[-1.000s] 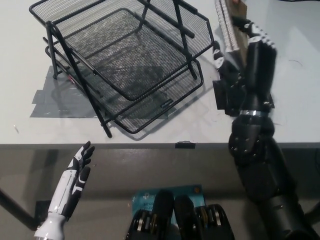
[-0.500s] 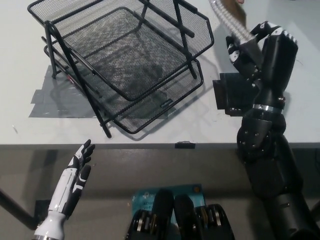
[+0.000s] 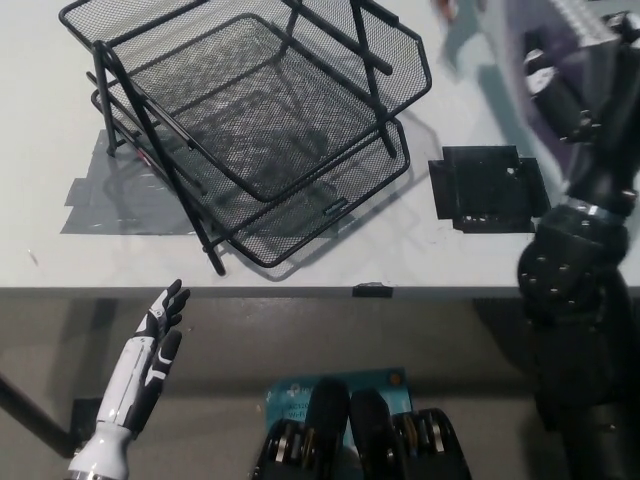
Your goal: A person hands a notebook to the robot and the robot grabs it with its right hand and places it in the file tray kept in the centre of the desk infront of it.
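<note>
The black mesh file tray (image 3: pixel 330 215), two tiers, stands at the desk's centre-left, tilted and with nothing in it. My black right hand (image 3: pixel 572 98) is raised at the picture's upper right, well right of the tray and blurred by motion. Its fingers (image 3: pixel 545 78) are closed on a lilac spiral notebook (image 3: pixel 545 25), which runs off the top right corner. A blur at the top edge looks like a person's hand (image 3: pixel 446 8). My white left hand (image 3: pixel 152 350) rests open at the lower left, below the desk's front edge.
A flat black square holder (image 3: pixel 488 188) lies on the desk right of the tray, just left of my right forearm. Grey tape (image 3: pixel 95 205) marks the desk at the tray's left. The desk's front edge (image 3: pixel 300 291) runs across the middle.
My right hand has swung rightward, away from the tray, with the notebook in it, uncovering the black holder. The left hand has not moved.
</note>
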`<state>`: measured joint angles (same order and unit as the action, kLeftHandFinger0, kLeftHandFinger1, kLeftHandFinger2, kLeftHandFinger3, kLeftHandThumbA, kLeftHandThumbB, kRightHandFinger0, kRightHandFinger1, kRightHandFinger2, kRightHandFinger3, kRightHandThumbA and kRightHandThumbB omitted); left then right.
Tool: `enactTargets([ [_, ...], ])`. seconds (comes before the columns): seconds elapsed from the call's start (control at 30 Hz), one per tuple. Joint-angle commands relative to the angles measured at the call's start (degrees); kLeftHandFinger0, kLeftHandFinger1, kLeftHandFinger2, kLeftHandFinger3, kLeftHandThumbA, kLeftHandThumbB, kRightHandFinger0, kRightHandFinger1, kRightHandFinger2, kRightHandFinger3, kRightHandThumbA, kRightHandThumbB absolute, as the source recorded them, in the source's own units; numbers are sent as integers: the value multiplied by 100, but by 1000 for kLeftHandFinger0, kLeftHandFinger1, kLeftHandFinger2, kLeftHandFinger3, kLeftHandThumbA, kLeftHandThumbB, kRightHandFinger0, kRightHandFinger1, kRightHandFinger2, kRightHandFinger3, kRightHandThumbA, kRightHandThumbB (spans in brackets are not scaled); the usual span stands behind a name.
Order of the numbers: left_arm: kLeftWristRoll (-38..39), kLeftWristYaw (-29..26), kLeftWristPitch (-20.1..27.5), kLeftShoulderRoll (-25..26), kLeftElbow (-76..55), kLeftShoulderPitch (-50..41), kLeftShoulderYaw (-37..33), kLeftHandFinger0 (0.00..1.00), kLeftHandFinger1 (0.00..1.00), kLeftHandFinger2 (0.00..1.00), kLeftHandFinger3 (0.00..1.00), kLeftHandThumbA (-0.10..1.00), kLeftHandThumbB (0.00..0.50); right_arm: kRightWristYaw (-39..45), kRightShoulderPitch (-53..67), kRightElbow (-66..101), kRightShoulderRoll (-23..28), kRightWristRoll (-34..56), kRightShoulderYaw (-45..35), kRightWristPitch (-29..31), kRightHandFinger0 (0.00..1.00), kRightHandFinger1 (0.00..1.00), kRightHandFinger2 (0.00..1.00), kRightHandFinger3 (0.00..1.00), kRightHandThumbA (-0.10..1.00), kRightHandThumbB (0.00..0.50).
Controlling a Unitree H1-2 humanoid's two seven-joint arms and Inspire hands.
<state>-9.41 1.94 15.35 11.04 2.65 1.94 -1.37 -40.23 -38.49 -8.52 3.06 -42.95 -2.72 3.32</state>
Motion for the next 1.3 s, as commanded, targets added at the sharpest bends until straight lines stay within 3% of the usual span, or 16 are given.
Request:
enactTargets([
  [0.0,-8,-4,187,75,-73,18,24,1000,1000,1000,1000,1000,328,-191,-471,1451,340,-441,-217,-130,0,0,111,0,794,0],
  [0.3,1,-8,188,41,-39,-28,8,1000,1000,1000,1000,1000,331,175,-570,2496,583,-749,-113,-114,0,0,0,13,728,0],
  [0.4,23,14,192,38,-88,-126,-7,1000,1000,1000,1000,1000,326,249,-477,2550,722,-1113,216,170,0,0,13,51,591,0],
  [0.57,23,36,203,54,-127,-213,-22,1000,1000,1000,1000,1000,330,517,-390,2538,859,-1370,709,325,0,0,0,40,725,0],
  [0.6,8,20,185,44,-151,-233,-20,1000,1000,1000,1000,1000,341,558,-460,2413,954,-1519,1010,546,0,0,1,495,680,0],
  [0.63,6,13,174,35,-164,-248,-19,1000,1000,1000,1000,1000,341,562,-489,2376,986,-1568,1108,623,0,0,1,495,680,0],
  [0.67,34,8,170,20,-165,-262,-12,1000,1000,1000,1000,1000,345,575,-544,2336,1019,-1604,1233,709,0,0,0,572,643,0],
  [0.7,86,16,177,12,-142,-257,-2,1000,1000,1000,1000,1000,340,589,-626,2239,1010,-1675,1368,730,0,0,0,384,674,0],
  [0.73,100,19,178,11,-134,-255,1,1000,1000,1000,1000,1000,340,591,-655,2201,1010,-1698,1419,734,0,0,0,345,724,0],
  [0.77,112,18,194,10,-115,-250,4,1000,1000,1000,1000,1000,339,541,-733,2093,1010,-1732,1532,785,0,0,0,118,747,0],
  [0.83,114,19,197,10,-114,-251,3,1000,1000,1000,1000,1000,337,547,-805,2016,1003,-1779,1622,827,0,0,0,78,792,0],
  [0.9,119,33,209,27,-109,-259,-4,1000,1000,1000,1000,1000,333,554,-910,1905,991,-1989,1772,836,0,0,1,316,811,0],
  [0.93,119,38,212,33,-106,-264,-6,1000,1000,1000,1000,1000,331,522,-963,1839,985,-2097,1842,854,0,0,0,341,815,0],
  [1.03,95,32,225,40,-106,-268,-11,1000,1000,1000,1000,1000,323,484,-1026,1732,998,-2150,1924,912,0,0,2,256,826,0],
  [1.07,62,29,240,53,-113,-274,-19,1000,1000,1000,1000,1000,321,364,-1238,1312,1053,-2366,2174,1102,0,0,0,67,803,3],
  [1.27,72,25,257,34,-108,-283,-29,1000,1000,1000,1000,1000,320,132,-1465,593,1147,-2693,2527,1224,0,0,0,0,714,16],
])
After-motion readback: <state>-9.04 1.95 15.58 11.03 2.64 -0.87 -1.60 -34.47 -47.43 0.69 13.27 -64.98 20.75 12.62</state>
